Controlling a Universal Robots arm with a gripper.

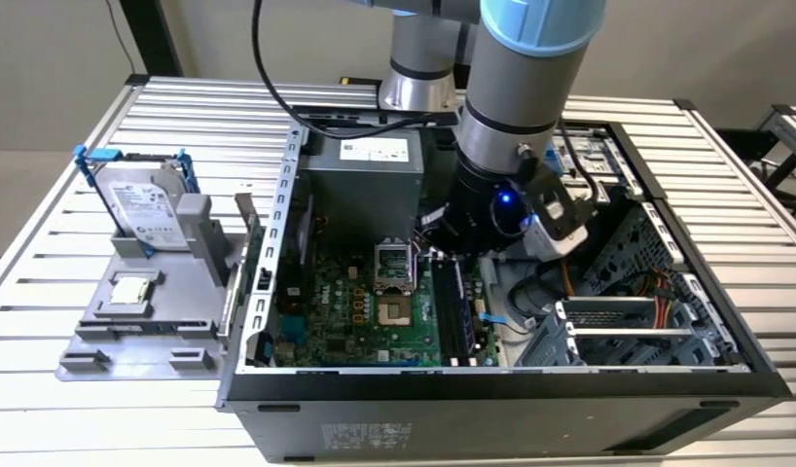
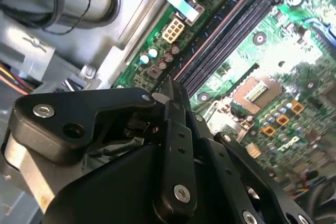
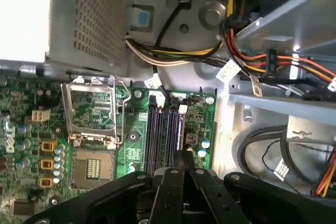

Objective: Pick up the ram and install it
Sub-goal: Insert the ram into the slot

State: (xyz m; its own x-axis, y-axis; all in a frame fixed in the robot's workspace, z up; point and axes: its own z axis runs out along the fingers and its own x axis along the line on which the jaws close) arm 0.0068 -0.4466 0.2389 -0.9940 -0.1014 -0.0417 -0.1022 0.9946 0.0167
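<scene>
Second wrist view showed the gripper [image 2: 167, 92] closed above the memory slots [image 2: 231, 40]; whether it clamped the ram was indeterminate. Ram judged light, stiff, fragile: grip board edges.

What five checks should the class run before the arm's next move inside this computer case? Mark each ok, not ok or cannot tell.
1. Gripper above the black memory slots: ok.
2. Ram held in the gripper: cannot tell.
3. Visible stretch of the slots free of any stick, in both wrist views: ok.
4. Coloured cable bundle lying off the board, apart from the slots: ok.
5. Slot end latches open: cannot tell.
</scene>
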